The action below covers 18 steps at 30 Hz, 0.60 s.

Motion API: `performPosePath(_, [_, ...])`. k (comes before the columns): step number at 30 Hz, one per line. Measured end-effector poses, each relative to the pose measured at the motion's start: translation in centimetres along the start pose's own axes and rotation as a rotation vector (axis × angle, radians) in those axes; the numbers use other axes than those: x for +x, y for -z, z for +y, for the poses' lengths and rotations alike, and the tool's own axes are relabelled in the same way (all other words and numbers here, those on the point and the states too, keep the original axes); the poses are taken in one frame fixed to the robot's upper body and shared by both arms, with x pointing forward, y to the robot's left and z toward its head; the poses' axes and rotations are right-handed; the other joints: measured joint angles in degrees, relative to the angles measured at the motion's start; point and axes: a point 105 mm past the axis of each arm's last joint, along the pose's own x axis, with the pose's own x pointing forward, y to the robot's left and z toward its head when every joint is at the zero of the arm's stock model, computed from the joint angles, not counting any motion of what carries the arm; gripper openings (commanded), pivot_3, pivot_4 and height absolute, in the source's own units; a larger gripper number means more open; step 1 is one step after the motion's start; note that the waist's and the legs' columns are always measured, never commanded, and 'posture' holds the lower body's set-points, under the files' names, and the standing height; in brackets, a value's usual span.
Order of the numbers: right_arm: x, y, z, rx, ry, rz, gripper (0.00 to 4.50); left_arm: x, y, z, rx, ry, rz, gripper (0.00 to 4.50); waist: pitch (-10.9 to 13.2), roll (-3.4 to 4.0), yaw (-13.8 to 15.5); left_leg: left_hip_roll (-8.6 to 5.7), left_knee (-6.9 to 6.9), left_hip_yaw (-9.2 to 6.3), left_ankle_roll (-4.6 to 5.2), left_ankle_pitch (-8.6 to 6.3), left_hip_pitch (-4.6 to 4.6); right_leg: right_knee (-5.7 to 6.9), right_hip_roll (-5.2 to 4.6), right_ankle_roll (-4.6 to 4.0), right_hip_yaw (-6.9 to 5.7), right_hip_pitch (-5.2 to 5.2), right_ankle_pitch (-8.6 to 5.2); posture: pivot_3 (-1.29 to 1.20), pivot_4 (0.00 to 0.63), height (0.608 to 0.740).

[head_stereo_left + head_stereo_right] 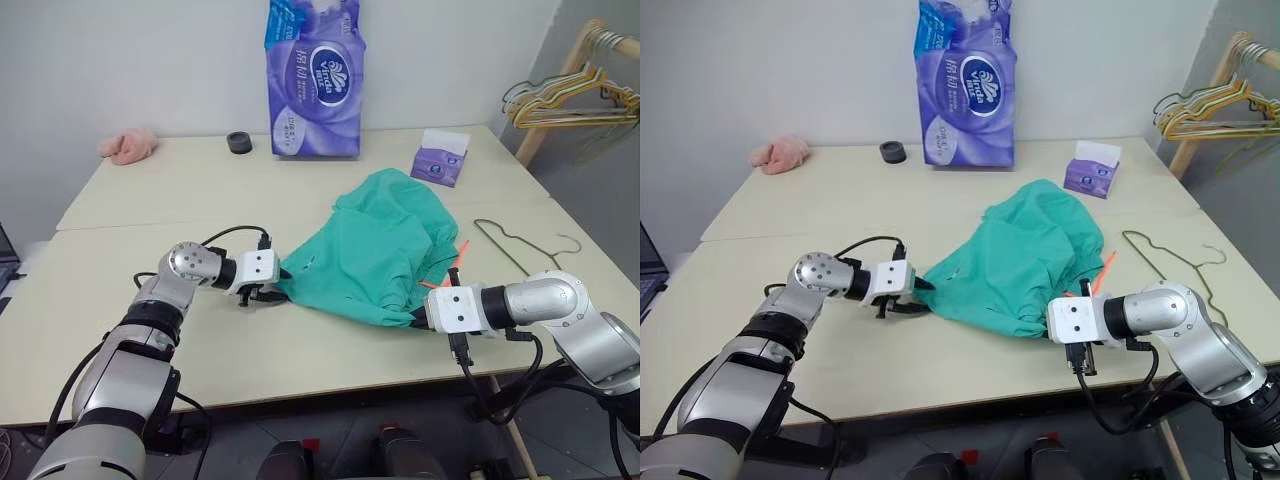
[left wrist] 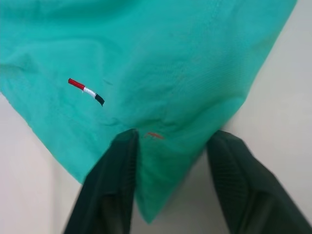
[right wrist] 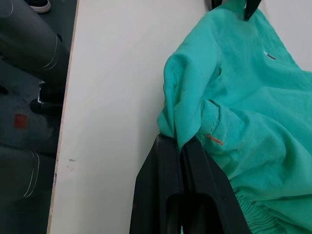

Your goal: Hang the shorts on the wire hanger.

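The right gripper [image 3: 183,146] is clamped on the shorts [image 1: 385,250]; the wire hanger [image 1: 520,243] lies just beyond, while the left gripper [image 2: 170,161] straddles a corner, part-open.

Teal-green shorts [image 1: 385,245], orange-red drawstring [image 1: 461,250]

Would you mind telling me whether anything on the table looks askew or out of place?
The shorts lie crumpled in a bunched heap rather than flat, with the orange drawstring sticking out at one side. The wire hanger lies flat on the table beside them, apart from the cloth. Nothing looks spilled or damaged.
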Motion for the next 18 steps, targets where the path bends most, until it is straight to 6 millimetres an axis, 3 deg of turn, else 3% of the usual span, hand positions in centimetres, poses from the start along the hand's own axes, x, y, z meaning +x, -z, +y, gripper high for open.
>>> performPosePath(4, [-0.2, -0.1, -0.3, -0.013, 0.024, -0.004, 0.0, -0.1, 0.3, -0.1, -0.003, 0.0, 0.003, 0.06, 0.0, 0.0, -0.31, 0.0, 0.0, -0.01, 0.0, 0.0, -0.01, 0.0, 0.0, 0.0, 0.0, 0.0, 0.0, -0.15, 0.081, 0.74])
performPosePath(9, [-1.2, 0.1, -1.1, -0.011, 0.04, 0.008, 0.0, -1.0, 0.1, 0.2, -0.035, 0.002, -0.006, 0.01, 0.05, -0.02, -0.62, 0.0, -0.01, -0.02, 0.01, -0.01, -0.03, 0.0, 0.0, 0.01, -0.01, -0.02, -0.01, -0.12, 0.082, 0.74])
performPosePath(13, [-2.6, 0.9, -3.6, -0.08, 0.097, 0.059, 0.0, -4.1, -0.6, 0.2, 0.0, 0.084, 0.026, 0.01, 0.06, -0.02, -0.88, 0.03, -0.09, 0.01, 0.04, -0.03, 0.02, -0.01, 0.02, 0.01, 0.0, -0.02, -0.01, -0.11, 0.084, 0.74])
performPosePath(16, [-1.8, 1.0, -4.2, -0.134, 0.089, 0.047, 0.0, -6.2, 0.1, -1.9, 0.006, 0.169, 0.079, 0.01, 0.09, 0.02, -1.49, 0.17, -0.16, 0.11, 0.09, -0.09, 0.07, -0.01, 0.08, 0.0, 0.11, -0.06, -0.01, -0.05, 0.088, 0.74])
performPosePath(18, [-0.1, 0.1, -3.1, -0.157, 0.033, -0.012, 0.0, -8.1, 1.4, -4.2, -0.056, 0.23, 0.142, 0.01, 0.1, 0.03, -1.91, 0.49, -0.15, 0.15, 0.11, -0.23, 0.07, -0.01, 0.17, -0.01, 0.15, -0.09, -0.01, -0.04, 0.088, 0.74])
